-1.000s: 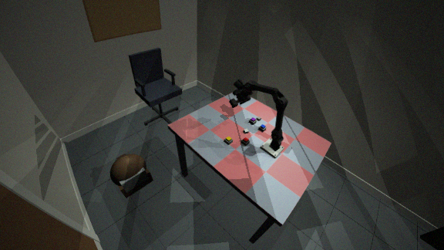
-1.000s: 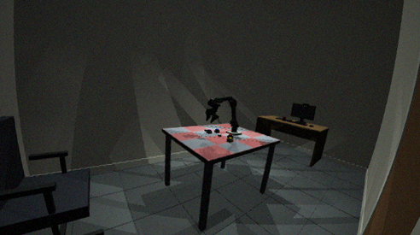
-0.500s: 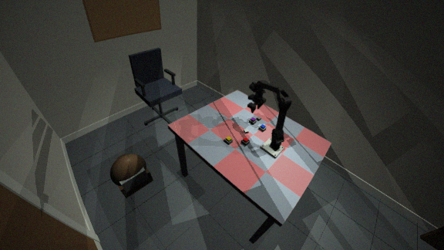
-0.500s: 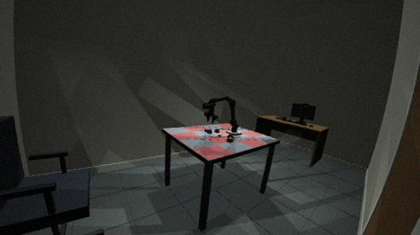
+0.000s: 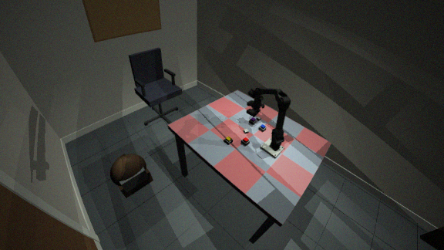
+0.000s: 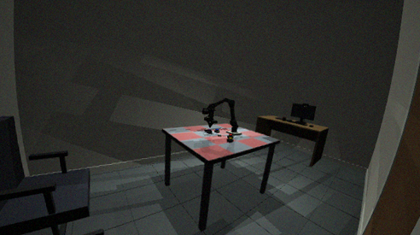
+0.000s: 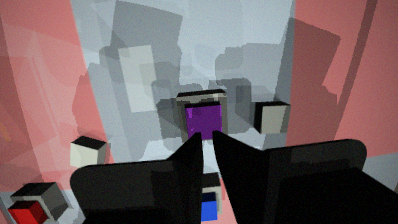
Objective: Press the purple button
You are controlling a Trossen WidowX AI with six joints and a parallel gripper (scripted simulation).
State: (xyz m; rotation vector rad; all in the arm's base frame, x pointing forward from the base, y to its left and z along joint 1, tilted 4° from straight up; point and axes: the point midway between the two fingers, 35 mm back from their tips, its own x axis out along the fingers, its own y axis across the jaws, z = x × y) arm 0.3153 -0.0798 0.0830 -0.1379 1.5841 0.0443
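Observation:
The purple button (image 5: pixel 253 120) (image 6: pixel 208 131) (image 7: pixel 204 119) sits in its pale housing on the table, its cap standing up. My gripper (image 5: pixel 253 113) (image 6: pixel 210 125) (image 7: pixel 206 137) points down above it, shut with only a narrow gap between the fingertips and nothing held. In the wrist view the fingertips overlap the near edge of the purple cap; the top view shows them above the button, and contact cannot be made out.
The blue button (image 5: pixel 263 127) (image 7: pixel 209 211) is nearer the arm's base. The red button (image 5: pixel 245 140) (image 7: pixel 27 213) and yellow button (image 5: pixel 228 140) lie farther off. One whitish block (image 7: pixel 274 118) stands close beside the purple button, another (image 5: pixel 246 131) (image 7: pixel 85 154) on its other side.

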